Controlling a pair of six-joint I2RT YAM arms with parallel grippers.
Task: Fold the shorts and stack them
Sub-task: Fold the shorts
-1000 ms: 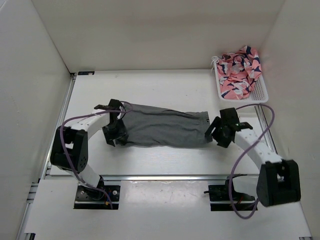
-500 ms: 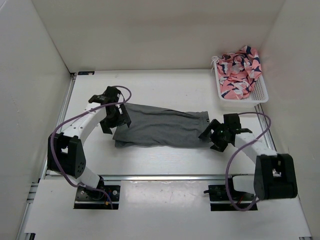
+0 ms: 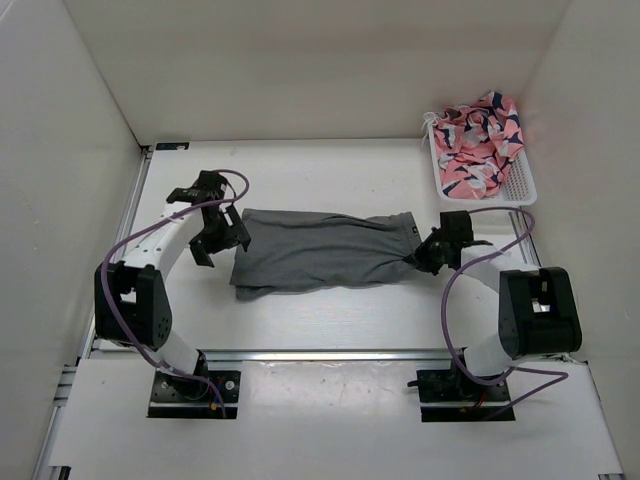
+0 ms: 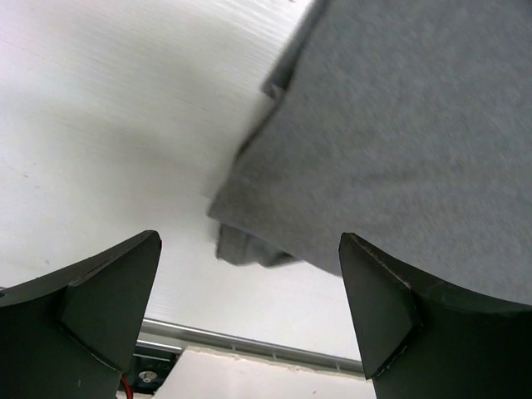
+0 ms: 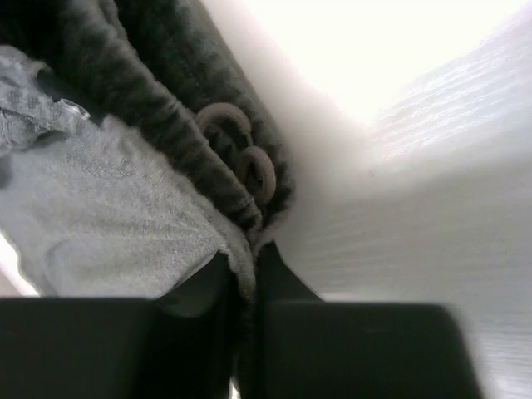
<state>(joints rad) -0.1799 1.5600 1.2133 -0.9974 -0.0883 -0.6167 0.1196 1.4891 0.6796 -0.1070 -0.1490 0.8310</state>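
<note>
The grey shorts (image 3: 320, 250) lie folded lengthways across the middle of the white table, waistband to the right. My right gripper (image 3: 418, 256) is shut on the shorts' waistband edge (image 5: 241, 249), and a loop of drawstring (image 5: 249, 162) shows just beyond its fingers. At the shorts' left end my left gripper (image 3: 222, 240) hovers open with nothing between its fingers (image 4: 382, 307). In the left wrist view the leg-hem corner of the shorts (image 4: 249, 245) lies on the table below the open jaws.
A white basket (image 3: 520, 185) at the back right holds a crumpled pink patterned garment (image 3: 482, 140). White walls close in the table on the left, back and right. A metal rail (image 3: 330, 352) runs along the table's near edge.
The right gripper moved in to the waistband and shut on it. The left gripper opened wider and rose away from the left end. The shorts' right end is now slightly bunched.
</note>
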